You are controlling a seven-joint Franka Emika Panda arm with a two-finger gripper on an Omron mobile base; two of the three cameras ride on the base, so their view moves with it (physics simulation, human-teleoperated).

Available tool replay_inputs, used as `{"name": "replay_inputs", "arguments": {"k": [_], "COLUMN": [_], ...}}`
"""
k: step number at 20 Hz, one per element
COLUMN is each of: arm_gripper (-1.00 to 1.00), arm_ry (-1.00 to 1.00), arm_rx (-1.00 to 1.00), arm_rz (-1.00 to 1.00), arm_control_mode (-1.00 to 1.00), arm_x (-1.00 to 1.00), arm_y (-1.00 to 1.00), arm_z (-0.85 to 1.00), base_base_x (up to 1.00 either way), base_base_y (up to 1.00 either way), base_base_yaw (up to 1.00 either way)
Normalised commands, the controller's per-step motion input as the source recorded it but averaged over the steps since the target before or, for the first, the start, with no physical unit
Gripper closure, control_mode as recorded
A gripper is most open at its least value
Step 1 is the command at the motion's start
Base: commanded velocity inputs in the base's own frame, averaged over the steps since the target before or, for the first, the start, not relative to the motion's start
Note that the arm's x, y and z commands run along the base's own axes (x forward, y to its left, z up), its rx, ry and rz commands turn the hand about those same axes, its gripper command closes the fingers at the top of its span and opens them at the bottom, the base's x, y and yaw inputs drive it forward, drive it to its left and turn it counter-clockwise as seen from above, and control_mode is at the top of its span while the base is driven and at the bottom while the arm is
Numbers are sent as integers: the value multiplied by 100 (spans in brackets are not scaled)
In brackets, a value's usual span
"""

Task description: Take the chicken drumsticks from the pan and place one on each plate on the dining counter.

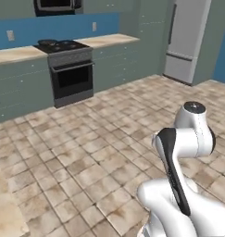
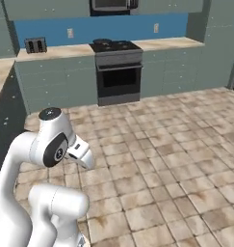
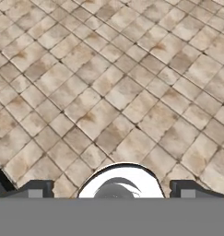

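Note:
The pan (image 1: 47,42) is a small dark round shape on the black stove top (image 1: 63,46) at the far wall, and it shows again in the right base view (image 2: 102,42). The chicken drumsticks are too small to make out from here. The plates are out of view. My gripper (image 3: 112,188) hangs over bare tiled floor, open, its two dark fingertips (image 3: 37,188) set wide apart with nothing between them. My arm (image 1: 183,152) is folded close above the base, far from the stove.
Grey-green cabinets with beige worktops (image 2: 56,50) flank the oven (image 2: 119,79). A toaster (image 2: 35,45) stands on the left worktop and a fridge (image 1: 188,37) at the right. A beige marble counter corner (image 1: 5,208) lies close on my left; whether it is the dining counter I cannot tell.

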Motion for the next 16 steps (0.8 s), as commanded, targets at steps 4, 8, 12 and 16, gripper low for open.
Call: {"name": "replay_inputs", "arguments": {"k": [4, 8, 12, 16], "arm_gripper": [-100, -100, -100, -100], "arm_ry": [0, 0, 0, 0], "arm_rx": [0, 0, 0, 0], "arm_rz": [0, 0, 0, 0], "arm_control_mode": [100, 100, 100, 100], "arm_x": [0, 0, 0, 0], "arm_y": [0, 0, 0, 0], "arm_z": [0, 0, 0, 0], "base_base_x": [100, 100, 100, 100], "base_base_y": [-28, -26, -33, -39], "base_base_yaw": [39, 52, 50, 10]}}
